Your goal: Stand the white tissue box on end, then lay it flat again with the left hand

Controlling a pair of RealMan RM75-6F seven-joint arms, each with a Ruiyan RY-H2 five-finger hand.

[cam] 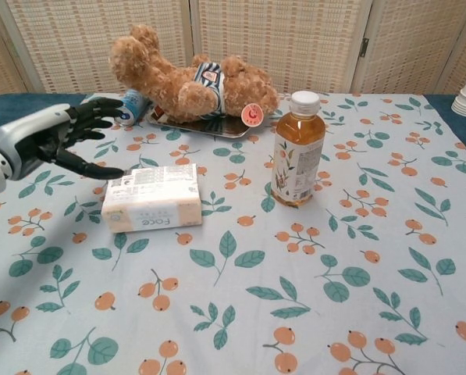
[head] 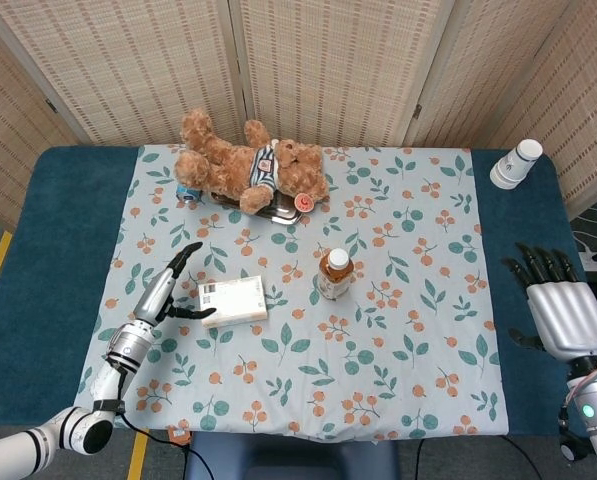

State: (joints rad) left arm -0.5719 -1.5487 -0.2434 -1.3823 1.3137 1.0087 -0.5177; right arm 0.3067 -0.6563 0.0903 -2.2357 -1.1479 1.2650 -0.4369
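Note:
The white tissue box lies flat on the flowered cloth, left of the middle. My left hand hovers just left of it, lifted off the cloth, fingers spread and holding nothing; its thumb tip reaches toward the box's upper left edge. My right hand stays at the table's right edge over the blue cloth, fingers spread and empty; the chest view does not show it.
A tea bottle stands right of the box. Behind, a teddy bear lies on a dark tray, with a blue can beside it. Stacked paper cups stand at the far right.

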